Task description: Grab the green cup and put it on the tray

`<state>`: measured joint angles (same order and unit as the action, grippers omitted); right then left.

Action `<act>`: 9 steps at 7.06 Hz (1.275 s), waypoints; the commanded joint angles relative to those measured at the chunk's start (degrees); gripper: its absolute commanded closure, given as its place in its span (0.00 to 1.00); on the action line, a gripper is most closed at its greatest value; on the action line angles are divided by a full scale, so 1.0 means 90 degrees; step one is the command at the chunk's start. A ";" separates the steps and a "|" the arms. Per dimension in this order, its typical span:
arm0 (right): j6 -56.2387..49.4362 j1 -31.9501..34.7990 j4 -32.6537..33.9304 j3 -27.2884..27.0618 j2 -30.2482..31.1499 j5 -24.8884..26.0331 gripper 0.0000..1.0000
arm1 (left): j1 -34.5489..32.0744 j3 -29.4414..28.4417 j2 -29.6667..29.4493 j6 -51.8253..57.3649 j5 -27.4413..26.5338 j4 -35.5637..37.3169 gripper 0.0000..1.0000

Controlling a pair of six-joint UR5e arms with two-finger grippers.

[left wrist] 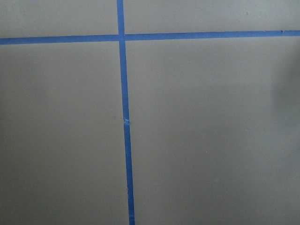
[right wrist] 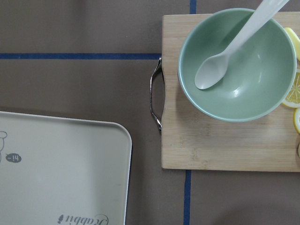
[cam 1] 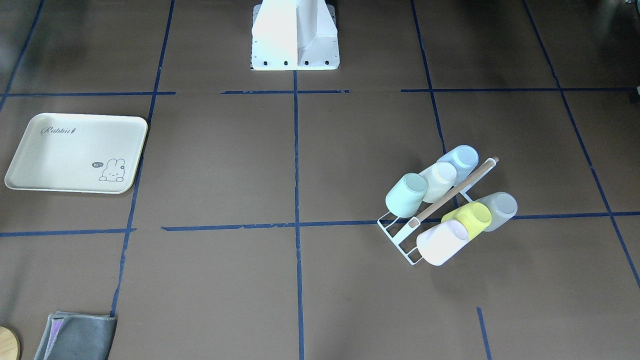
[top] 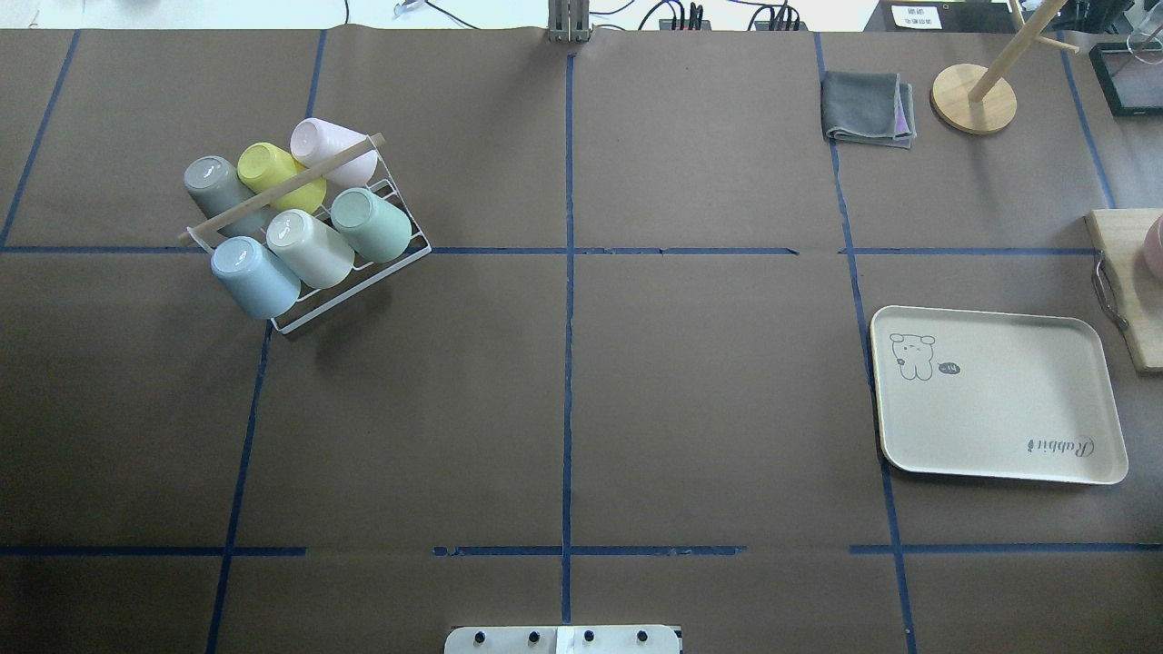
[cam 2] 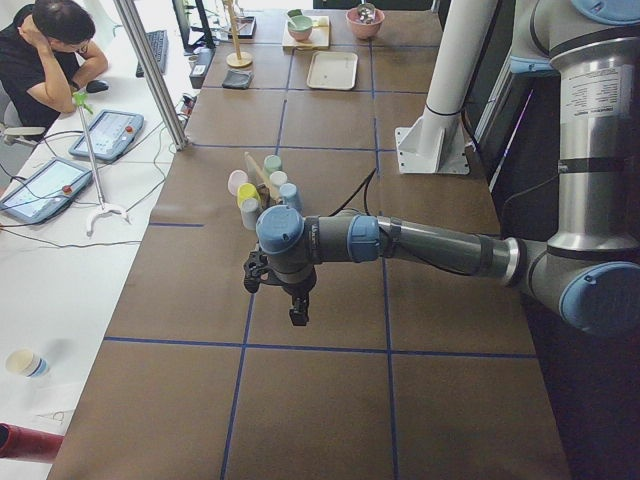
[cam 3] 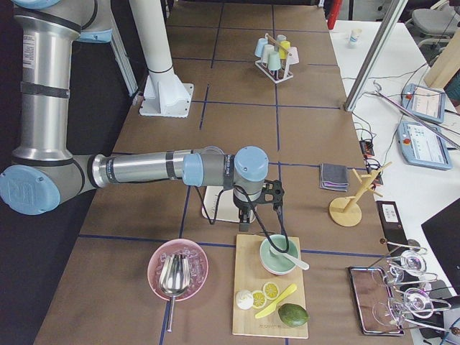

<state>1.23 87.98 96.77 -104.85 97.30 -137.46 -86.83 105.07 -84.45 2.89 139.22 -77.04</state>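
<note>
The green cup (top: 371, 224) is a pale mint tumbler lying tilted in a white wire rack (top: 400, 238) at the table's left, also in the front view (cam 1: 406, 194) and the left side view (cam 2: 272, 163). The tray (top: 995, 395) lies flat and bare at the right, also in the front view (cam 1: 75, 152) and the right wrist view (right wrist: 61, 164). My left gripper (cam 2: 298, 318) hangs over bare table, well short of the rack. My right gripper (cam 3: 244, 224) hangs by the tray's outer edge. Both are open.
The rack also holds light blue (top: 254, 277), cream (top: 309, 247), grey (top: 214, 184), yellow-green (top: 277, 173) and pink (top: 327, 150) cups under a wooden bar. A cutting board (right wrist: 225, 140) with a green bowl (right wrist: 236, 63) and spoon lies just right of the tray. A grey cloth (top: 866, 109) and a wooden stand (top: 974, 98) sit beyond.
</note>
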 commanded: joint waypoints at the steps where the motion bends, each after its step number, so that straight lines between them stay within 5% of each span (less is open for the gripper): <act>1: 0.0000 0.0000 0.0000 0.0000 -0.0010 -0.0010 0.00 | 0.0009 0.0005 -0.0001 -0.0028 0.0000 -0.0005 0.00; 9: 0.0058 -0.0505 -0.0484 -0.0205 0.0009 -0.0235 0.00 | 0.0019 0.0045 0.0038 -0.0057 -0.0049 -0.0034 0.00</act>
<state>1.26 85.92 95.23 -106.05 97.14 -139.16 -86.73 105.46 -84.05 2.49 138.81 -77.31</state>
